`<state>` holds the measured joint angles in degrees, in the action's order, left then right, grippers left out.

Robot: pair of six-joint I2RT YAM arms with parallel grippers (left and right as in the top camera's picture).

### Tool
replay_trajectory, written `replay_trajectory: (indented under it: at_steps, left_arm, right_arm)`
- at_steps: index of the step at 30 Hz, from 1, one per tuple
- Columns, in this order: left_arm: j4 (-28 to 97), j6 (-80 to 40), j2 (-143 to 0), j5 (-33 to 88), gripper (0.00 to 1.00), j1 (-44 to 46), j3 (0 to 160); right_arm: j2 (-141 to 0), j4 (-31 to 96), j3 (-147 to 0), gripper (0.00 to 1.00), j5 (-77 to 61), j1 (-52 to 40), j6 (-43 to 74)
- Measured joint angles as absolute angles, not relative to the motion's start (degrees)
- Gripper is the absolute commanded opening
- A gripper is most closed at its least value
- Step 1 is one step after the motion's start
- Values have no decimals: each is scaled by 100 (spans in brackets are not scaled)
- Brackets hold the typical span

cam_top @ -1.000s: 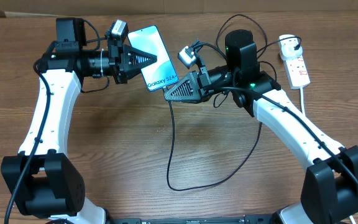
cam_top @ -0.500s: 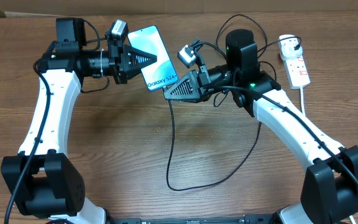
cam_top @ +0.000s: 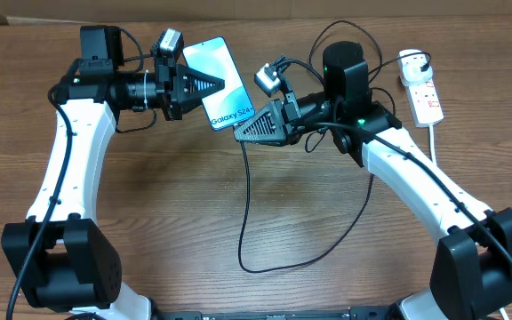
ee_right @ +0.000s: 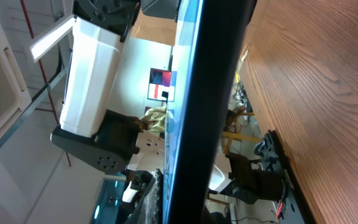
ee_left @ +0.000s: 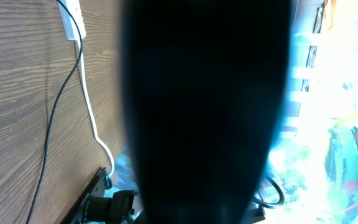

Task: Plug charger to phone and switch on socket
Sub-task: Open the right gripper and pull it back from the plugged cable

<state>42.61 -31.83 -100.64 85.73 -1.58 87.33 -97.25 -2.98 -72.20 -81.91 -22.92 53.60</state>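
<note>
Overhead: brown wood-grain table [cam_top: 167, 213] beneath phone [cam_top: 222, 80], black charger [cam_top: 245, 204], white socket [cam_top: 426, 100].

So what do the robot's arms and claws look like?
The left arm and right arm are white tubes with black joints and chunky black bases, thin black cables running along them. The left gripper and right gripper are black pointy wedges, each with a small silver camera by it. A green light glows on the right arm.
</note>
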Motion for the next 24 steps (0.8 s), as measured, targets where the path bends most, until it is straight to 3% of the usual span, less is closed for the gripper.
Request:
replay_trajectory:
  at_steps: [3,6,12,16,21,24]
  left_arm:
    - [4294,-3177,-10064,8589,4,-121,8733]
    - [4316,-3177,-10064,8617,4,-49,8733]
    - [4213,-3179,-10064,8676,4,-34,8733]
    - [4191,-3179,-10064,8619,4,-36,8733]
    - [4191,-3179,-10064,8396,4,-119,8733]
    - [4191,-3181,-10064,8169,4,-261,8733]
  right_arm:
    - [-9725,-344,-7220,18,-8014,-2279,5382]
    - [-9725,-349,-7220,20,-7909,-2250,5402]
    - [-9725,-346,-7225,58,-7900,-2241,5424]
    - [-9725,-351,-7227,64,-7907,-2241,5415]
    - [-9725,-353,-7227,82,-7955,-2241,5406]
    - [-9725,-349,-7227,84,-7975,-2239,5419]
